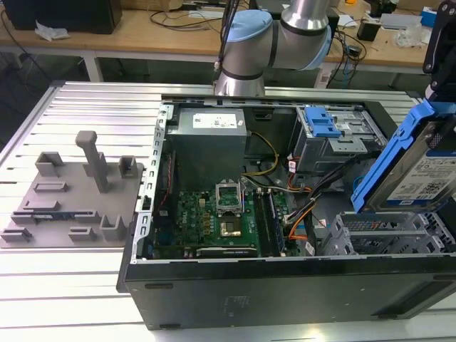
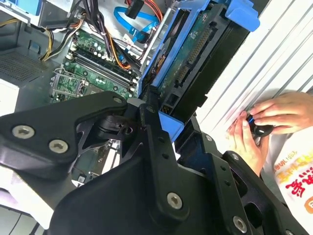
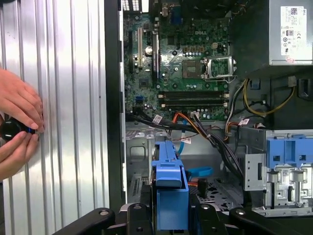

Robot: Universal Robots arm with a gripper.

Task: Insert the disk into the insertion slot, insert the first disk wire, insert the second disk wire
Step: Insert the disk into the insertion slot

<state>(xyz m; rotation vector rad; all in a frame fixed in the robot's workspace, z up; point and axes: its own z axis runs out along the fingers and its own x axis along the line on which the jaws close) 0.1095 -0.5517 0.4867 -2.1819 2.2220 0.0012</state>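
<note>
The black gripper (image 2: 159, 115) clamps the flat silver, bright-blue-framed disk (image 1: 424, 178), long axis tilted steeply, just above the grey perforated-metal insertion slot (image 1: 381, 239).

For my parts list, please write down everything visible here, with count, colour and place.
computer case: one, black, on the silver table
motherboard: one, green, inside the case
power supply: one, grey, inside the case
disk: one, silver in blue caddy, tilted above the case
insertion slot: one, grey perforated cage, below the disk
bracket: one, blue, on the taller cage
cables: several, orange, yellow, black, inside the case
fixture plate: one, grey, exterior view's left
person's hands: two, on the table, around a black object
gripper: one, black, shut on the disk
robot arm: one, silver and blue, behind the case
</note>
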